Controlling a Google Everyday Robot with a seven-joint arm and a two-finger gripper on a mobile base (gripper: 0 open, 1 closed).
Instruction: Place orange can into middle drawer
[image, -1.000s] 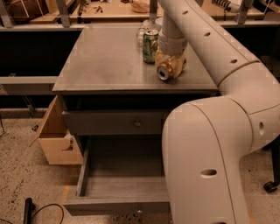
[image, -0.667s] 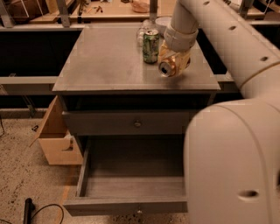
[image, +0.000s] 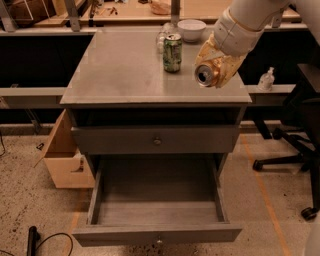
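Note:
My gripper (image: 215, 67) is shut on the orange can (image: 206, 74) and holds it tilted, silver top facing the camera, above the right front part of the cabinet top (image: 120, 70). The arm comes in from the upper right. The middle drawer (image: 157, 207), the lower grey one, stands pulled open below with nothing visible inside it. Its small knob (image: 159, 241) shows at the front. The like drawer above it (image: 156, 140) is closed.
A green-and-white can (image: 172, 52) stands upright on the cabinet top, left of the gripper. A white bowl (image: 191, 29) and a clear glass (image: 162, 39) sit at the back. A cardboard box (image: 62, 155) is on the floor at left, an office chair base (image: 295, 160) at right.
The arm has swung up and to the right, no longer blocking the drawer. The orange can has been lifted off the cabinet top in the gripper.

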